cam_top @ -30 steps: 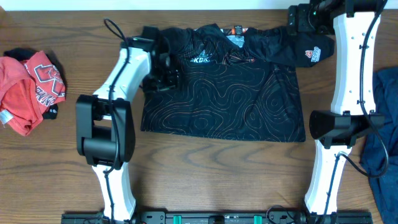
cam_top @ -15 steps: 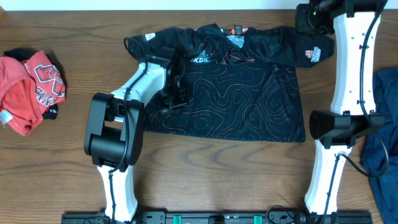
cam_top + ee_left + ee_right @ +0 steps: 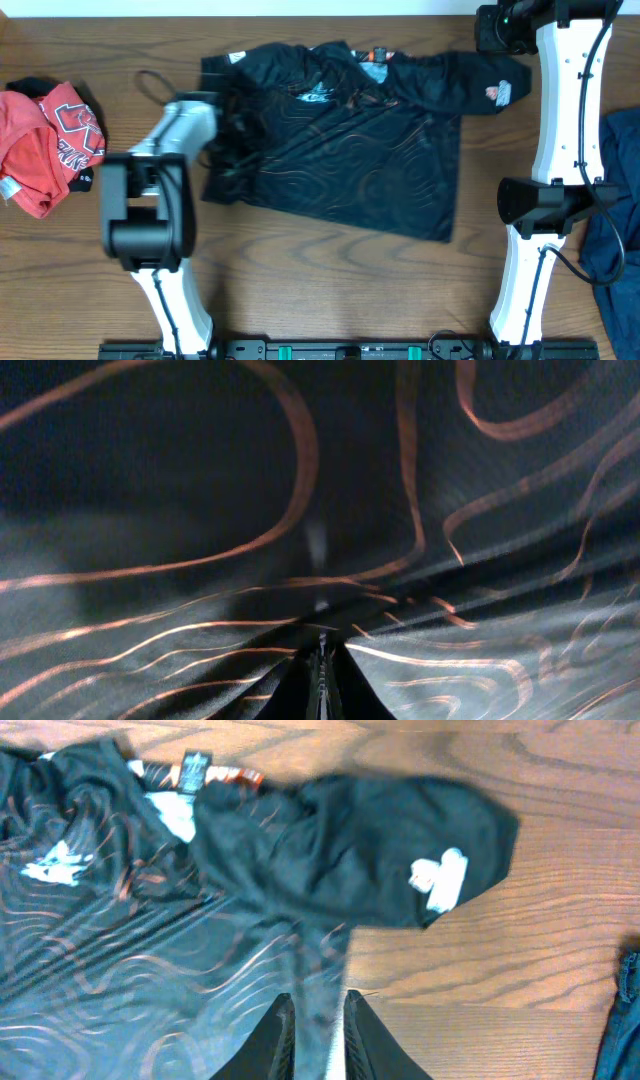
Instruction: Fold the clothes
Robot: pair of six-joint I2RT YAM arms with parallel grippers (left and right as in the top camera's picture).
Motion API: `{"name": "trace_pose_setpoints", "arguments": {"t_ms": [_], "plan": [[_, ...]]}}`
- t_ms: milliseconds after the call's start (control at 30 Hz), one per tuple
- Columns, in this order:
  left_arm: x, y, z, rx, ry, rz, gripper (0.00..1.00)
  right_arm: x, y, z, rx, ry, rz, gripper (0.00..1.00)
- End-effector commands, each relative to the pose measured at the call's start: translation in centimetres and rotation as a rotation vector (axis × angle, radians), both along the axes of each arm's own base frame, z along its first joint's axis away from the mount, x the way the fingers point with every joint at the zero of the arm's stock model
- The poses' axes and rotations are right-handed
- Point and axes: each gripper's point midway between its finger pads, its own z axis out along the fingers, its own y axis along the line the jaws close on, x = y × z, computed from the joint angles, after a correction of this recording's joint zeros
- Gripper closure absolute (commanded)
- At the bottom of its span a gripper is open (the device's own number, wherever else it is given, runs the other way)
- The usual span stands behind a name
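The clothes to fold are a black jersey (image 3: 350,150) with thin orange contour lines, lying askew on the wooden table with its hem slanting down to the right. My left gripper (image 3: 222,145) is at the jersey's left edge. In the left wrist view this gripper (image 3: 322,675) is shut on the jersey (image 3: 200,490), and its cloth fills the frame. My right gripper (image 3: 490,35) is at the top right by the logo sleeve (image 3: 497,92). In the right wrist view that gripper (image 3: 318,1035) is nearly shut and empty, above the jersey (image 3: 330,860).
A red garment (image 3: 45,140) is bunched at the table's left side. A blue garment (image 3: 620,200) lies at the right edge, and a bit of it shows in the right wrist view (image 3: 625,1010). Both white arms stand beside the jersey.
The left gripper has closed on the jersey. The left arm has swung left, dragging the jersey's left side with it, so the flat shirt now lies skewed and rumpled.
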Motion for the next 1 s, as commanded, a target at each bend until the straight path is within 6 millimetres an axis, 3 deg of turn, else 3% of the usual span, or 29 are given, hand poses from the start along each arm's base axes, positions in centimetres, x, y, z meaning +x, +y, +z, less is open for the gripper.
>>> {"name": "trace_pose_setpoints", "arguments": {"t_ms": [0, 133, 200, 333, 533, 633, 667, 700, 733, 767, 900, 967], "plan": [[-0.6, 6.2, -1.8, 0.099, 0.025, 0.094, 0.94, -0.4, 0.4, 1.3, 0.005, -0.027, 0.01, 0.82], [0.1, 10.5, -1.9, 0.125, -0.019, 0.169, 0.94, -0.4, 0.8, 1.3, 0.005, -0.03, 0.019, 0.65], [0.7, 12.1, -1.8, 0.132, -0.05, 0.203, 0.94, -0.4, 1.2, 1.3, 0.006, -0.031, 0.026, 0.44], [2.7, 14.6, -1.2, 0.149, -0.136, 0.254, 0.94, -0.4, 1.8, 1.3, 0.005, -0.031, 0.039, 0.4], [6.6, 17.0, 1.4, 0.185, -0.277, 0.284, 0.93, -1.0, 2.7, 1.1, 0.004, -0.01, 0.058, 0.37], [8.3, 17.8, 3.2, 0.204, -0.336, 0.29, 0.83, -1.4, 3.2, 0.9, 0.003, 0.009, 0.067, 0.37], [8.8, 17.8, 3.7, 0.199, -0.35, 0.289, 0.66, -1.5, 3.3, 0.9, 0.003, 0.012, 0.07, 0.37], [9.1, 17.5, 4.2, 0.18, -0.361, 0.286, 0.41, -1.6, 3.4, 0.8, 0.003, 0.016, 0.073, 0.34], [9.5, 16.8, 4.7, 0.143, -0.371, 0.277, 0.11, -1.7, 3.5, 0.8, 0.002, 0.018, 0.075, 0.31], [9.7, 15.8, 5.3, 0.094, -0.377, 0.266, 0.05, -1.7, 3.6, 0.8, 0.002, 0.019, 0.077, 0.28], [8.9, 12.6, 6.6, 0.0, -0.333, 0.221, 0.08, -1.7, 3.6, 0.8, 0.002, 0.018, 0.077, 0.49], [7.8, 11.0, 7.2, -0.008, -0.3, 0.182, 0.28, -1.7, 3.4, 0.8, 0.001, 0.018, 0.073, 0.5]]}}
